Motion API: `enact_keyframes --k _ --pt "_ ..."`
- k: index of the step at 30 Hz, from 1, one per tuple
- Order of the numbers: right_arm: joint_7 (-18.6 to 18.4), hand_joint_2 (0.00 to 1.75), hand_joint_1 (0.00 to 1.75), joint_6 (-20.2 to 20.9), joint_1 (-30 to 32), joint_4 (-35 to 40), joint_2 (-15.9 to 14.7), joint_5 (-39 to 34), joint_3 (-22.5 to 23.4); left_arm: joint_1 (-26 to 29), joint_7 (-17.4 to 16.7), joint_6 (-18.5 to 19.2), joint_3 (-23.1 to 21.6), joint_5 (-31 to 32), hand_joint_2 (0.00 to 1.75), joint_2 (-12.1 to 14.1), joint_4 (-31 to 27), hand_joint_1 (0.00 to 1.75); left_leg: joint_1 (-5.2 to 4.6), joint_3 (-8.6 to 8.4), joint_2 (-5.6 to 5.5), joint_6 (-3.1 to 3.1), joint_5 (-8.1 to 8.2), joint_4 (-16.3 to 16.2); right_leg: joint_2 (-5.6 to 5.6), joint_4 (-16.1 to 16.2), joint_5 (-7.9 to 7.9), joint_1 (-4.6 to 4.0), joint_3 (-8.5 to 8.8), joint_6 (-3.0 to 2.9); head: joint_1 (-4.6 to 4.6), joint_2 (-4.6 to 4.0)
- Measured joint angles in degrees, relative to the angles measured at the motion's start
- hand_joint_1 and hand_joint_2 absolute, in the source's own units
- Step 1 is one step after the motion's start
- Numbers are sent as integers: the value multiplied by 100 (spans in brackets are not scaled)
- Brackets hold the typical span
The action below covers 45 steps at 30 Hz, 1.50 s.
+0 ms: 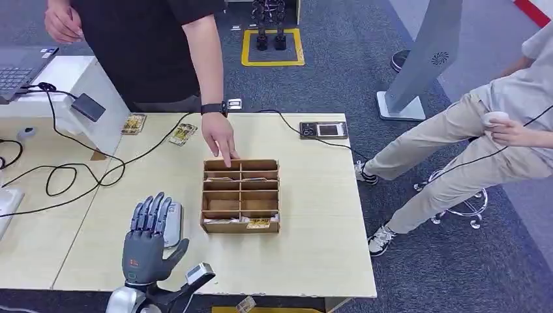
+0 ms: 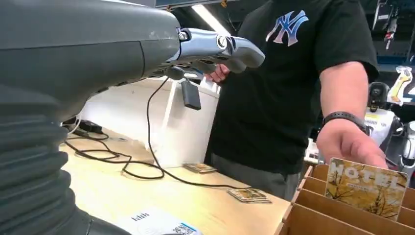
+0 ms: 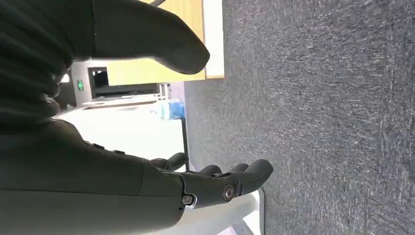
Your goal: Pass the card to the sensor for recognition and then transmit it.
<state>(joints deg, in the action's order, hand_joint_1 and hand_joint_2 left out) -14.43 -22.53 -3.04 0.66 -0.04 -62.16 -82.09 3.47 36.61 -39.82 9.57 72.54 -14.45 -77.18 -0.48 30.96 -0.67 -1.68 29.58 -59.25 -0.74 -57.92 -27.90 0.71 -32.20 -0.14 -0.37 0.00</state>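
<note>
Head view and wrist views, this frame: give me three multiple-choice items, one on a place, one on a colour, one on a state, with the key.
1. Where is the person's hand?
A. at the far end of the cardboard organizer
B. on the laptop
C. under the table

2. What colour is the person's shirt?
A. white
B. black
C. red

3. How is the left hand?
A. gripping a card
B. fist closed
C. open, holding nothing

Key: 1 A, fingers reach its far compartments; 2 B, black with a logo; 3 C, fingers extended above the table.
</note>
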Motion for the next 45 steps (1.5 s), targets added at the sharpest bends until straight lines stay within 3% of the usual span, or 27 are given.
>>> enact_keyframes --k 15,32,45 --pt "26 175 0 2 0 7 -4 -4 -37 7 343 0 -31 -514 175 2 0 0 1 -1 0 0 0 0 0 0 0 -1 -1 0 0 0" --pt "24 175 0 28 -22 66 -76 0 -177 -145 352 0 -1023 -324 175 85 0 0 0 1 -2 0 0 0 4 0 1 0 1 1 0 0" --pt "26 175 0 28 -29 109 -120 0 -192 -170 352 0 -1255 -216 175 109 0 0 0 2 -2 0 0 0 4 0 1 0 1 1 0 0"
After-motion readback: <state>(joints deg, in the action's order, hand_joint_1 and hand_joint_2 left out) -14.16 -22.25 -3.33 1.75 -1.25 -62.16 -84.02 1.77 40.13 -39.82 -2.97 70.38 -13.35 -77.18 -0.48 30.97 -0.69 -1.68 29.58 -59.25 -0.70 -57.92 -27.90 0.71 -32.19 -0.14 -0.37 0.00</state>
